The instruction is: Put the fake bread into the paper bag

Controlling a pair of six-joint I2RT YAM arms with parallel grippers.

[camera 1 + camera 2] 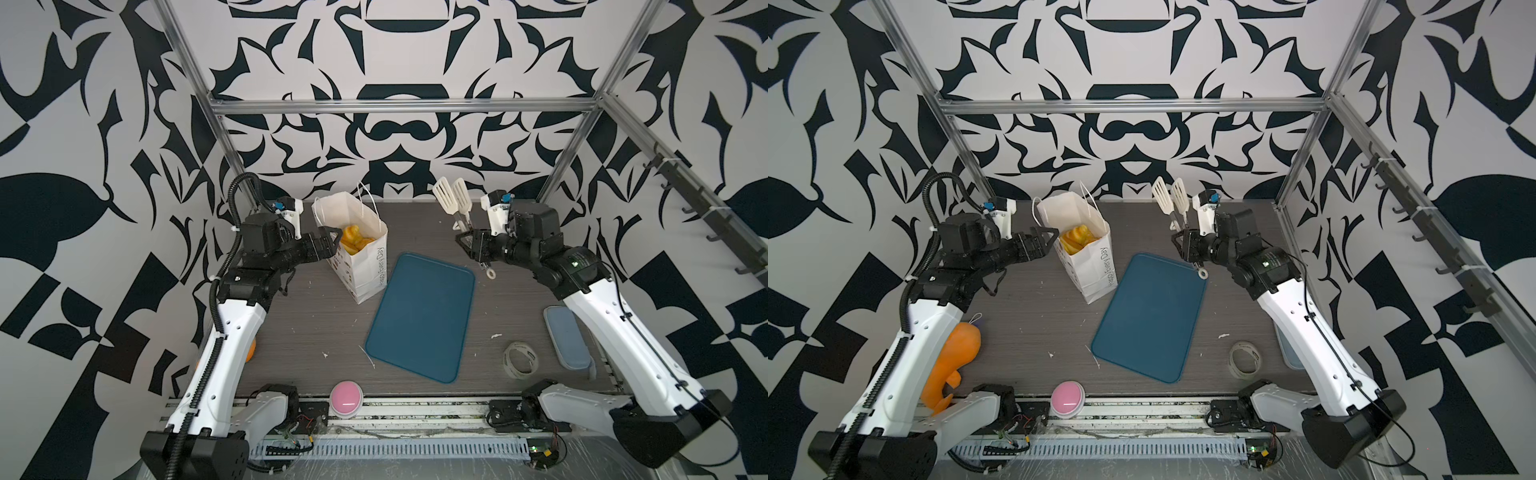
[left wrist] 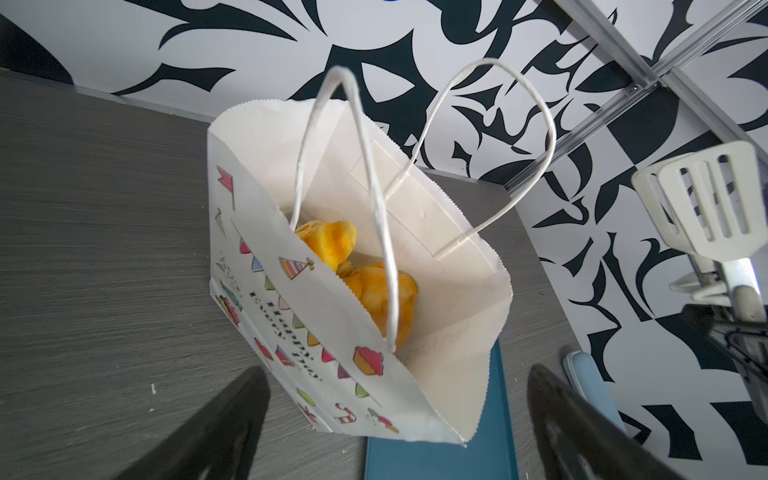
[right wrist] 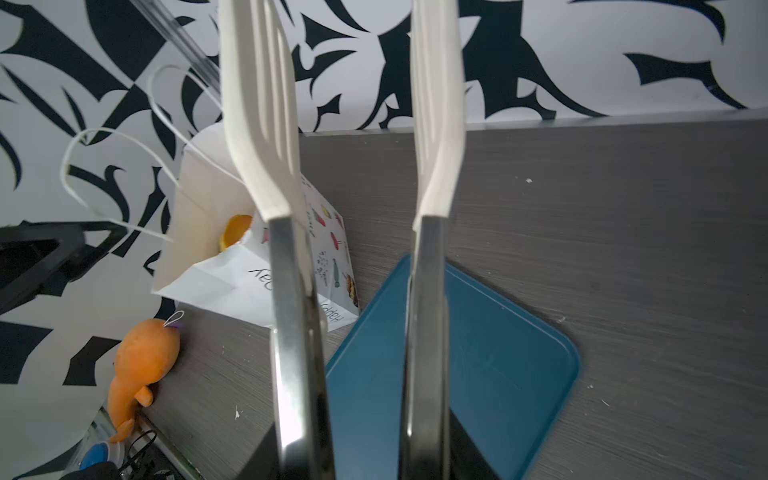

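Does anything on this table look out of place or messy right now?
Small white scraps litter the grey wood-grain tabletop, and an orange whale-shaped toy lies at its edge, partly under the left arm.

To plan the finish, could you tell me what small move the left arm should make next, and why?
Probably draw the open left claw back from the white printed paper bag. The glossy golden toy pastries lie inside it, the blue rectangular tray is bare, and the claw holds nothing, so a retreat avoids tipping the bag.
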